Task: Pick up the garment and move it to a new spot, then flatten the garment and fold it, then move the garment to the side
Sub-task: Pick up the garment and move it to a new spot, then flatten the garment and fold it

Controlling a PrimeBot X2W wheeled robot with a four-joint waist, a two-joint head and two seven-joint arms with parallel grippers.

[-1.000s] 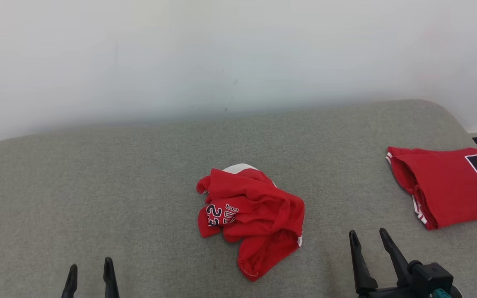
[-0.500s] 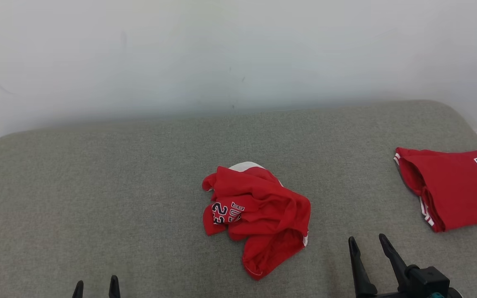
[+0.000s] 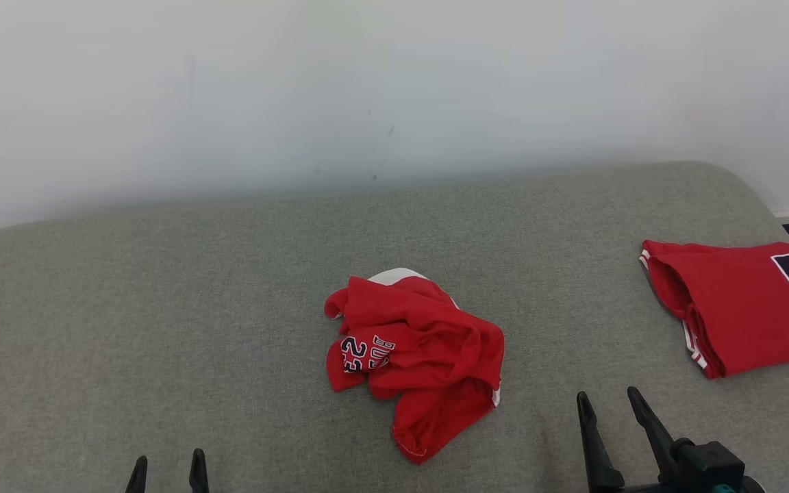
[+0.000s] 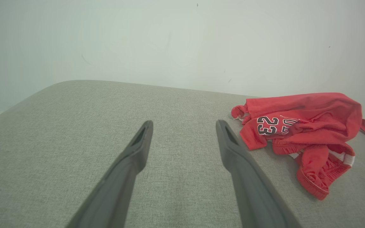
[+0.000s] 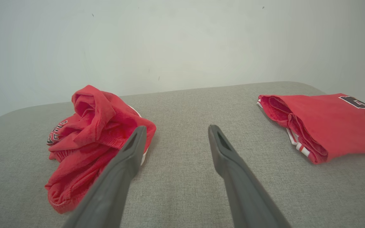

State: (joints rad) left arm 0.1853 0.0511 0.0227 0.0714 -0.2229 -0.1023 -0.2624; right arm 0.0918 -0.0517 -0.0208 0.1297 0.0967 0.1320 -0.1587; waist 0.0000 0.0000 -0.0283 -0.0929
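**A:** How far along is it?

**B:** Barely begun, I'd judge. The left claw [image 3: 167, 471] sits well to the left of the crumpled red garment [image 3: 415, 356] and nearer the robot; its two fingers are spread and hold nothing. The garment lies in a heap at the middle of the mattress [image 3: 161, 308]; a "23" print shows on its left side and a hemmed opening points toward the robot.

**A:** And to the right of the heap?

**B:** The right claw [image 3: 608, 400] is close by on the right, also nearer the robot; its fingers are apart and empty. Far to the right of the heap lies a folded red garment [image 3: 744, 308], flat, near the mattress edge. So lifting, moving, flattening, folding and setting aside all seem left to do for the heap.

**A:** The surface and room?

**B:** A grey woven mattress with rounded corners; it looks soft. Behind the heap is a plain pale wall [image 3: 367, 82] with a few faint marks.
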